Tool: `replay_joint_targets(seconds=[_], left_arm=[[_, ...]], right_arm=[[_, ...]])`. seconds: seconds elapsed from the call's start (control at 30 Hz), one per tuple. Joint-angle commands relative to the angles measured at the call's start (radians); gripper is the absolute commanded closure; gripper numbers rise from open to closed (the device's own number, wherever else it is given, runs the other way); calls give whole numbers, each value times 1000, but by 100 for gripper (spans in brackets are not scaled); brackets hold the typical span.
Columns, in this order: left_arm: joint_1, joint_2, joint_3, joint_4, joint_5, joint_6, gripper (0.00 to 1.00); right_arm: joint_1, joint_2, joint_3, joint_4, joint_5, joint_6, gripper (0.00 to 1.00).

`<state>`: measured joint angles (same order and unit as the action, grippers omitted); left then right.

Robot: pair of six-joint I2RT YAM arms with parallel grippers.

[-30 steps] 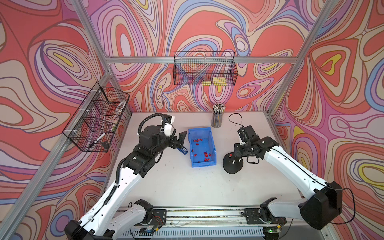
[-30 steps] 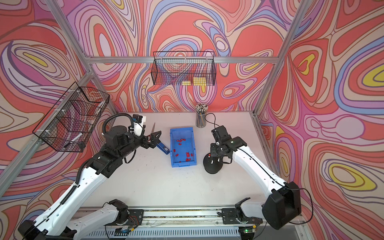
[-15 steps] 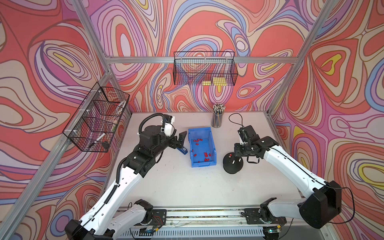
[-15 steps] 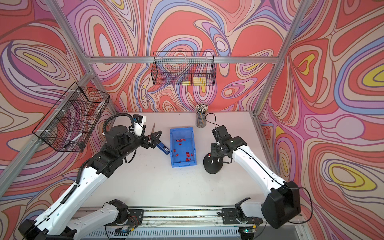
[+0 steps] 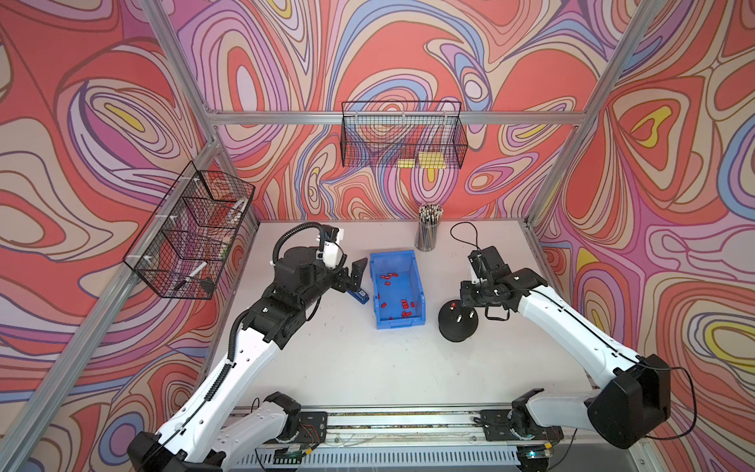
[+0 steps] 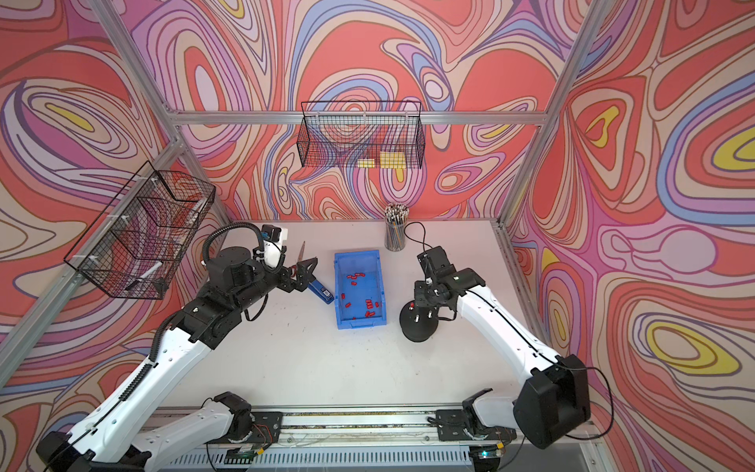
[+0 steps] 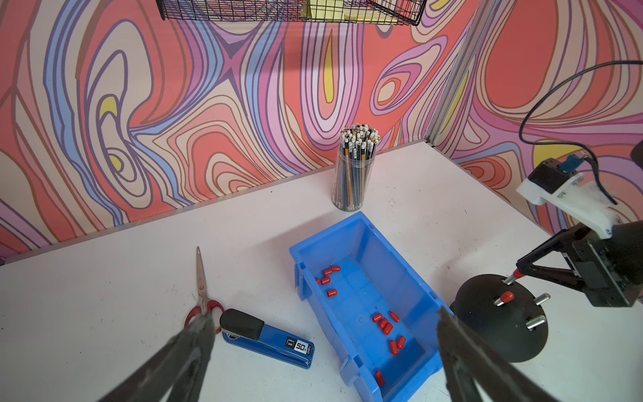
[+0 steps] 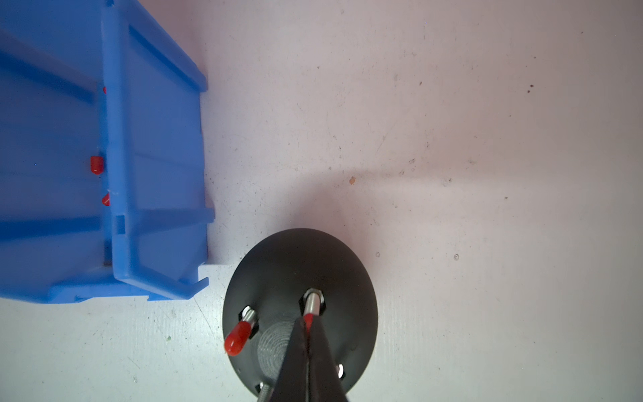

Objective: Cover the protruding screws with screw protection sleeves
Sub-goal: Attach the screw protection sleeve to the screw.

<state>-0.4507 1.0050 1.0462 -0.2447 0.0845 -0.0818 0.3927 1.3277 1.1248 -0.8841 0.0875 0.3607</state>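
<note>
your right gripper (image 8: 305, 327) is pressed together on a red cap (image 8: 307, 319) at the tip of one of the screws (image 7: 541, 298) on the black base (image 8: 299, 264). a second screw is capped and two are bare. in a top view the blue bin (image 5: 398, 323) of loose caps sits just beside the base at ten o'clock. your left gripper (image 5: 354, 276) is spread and empty over the stapler (image 7: 268, 339) at the bin's nine o'clock, beside the scissors (image 7: 201, 296). a pencil jar (image 7: 353, 181) stands at the bin's one o'clock.

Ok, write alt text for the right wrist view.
The right gripper, shut on a red sleeve, holds it on the tip of a silvery screw in a black domed base. A neighbouring screw is capped red; a blue bin of loose sleeves sits beside.
</note>
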Motion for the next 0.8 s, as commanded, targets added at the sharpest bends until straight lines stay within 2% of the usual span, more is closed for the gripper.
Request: replay_joint_targets(seconds=[0.0,0.3,0.77], left_arm=[[3,1,31,-13,-1,10,1],[2,3,29,-10,3,5,1],[3,6,34,-13,9,4,1]], right_arm=[[-9,8,-19,11,-20,1,100],[-19,9,-30,-2,4,-5,100],[-29,36,-62,37,-37,-2,100]])
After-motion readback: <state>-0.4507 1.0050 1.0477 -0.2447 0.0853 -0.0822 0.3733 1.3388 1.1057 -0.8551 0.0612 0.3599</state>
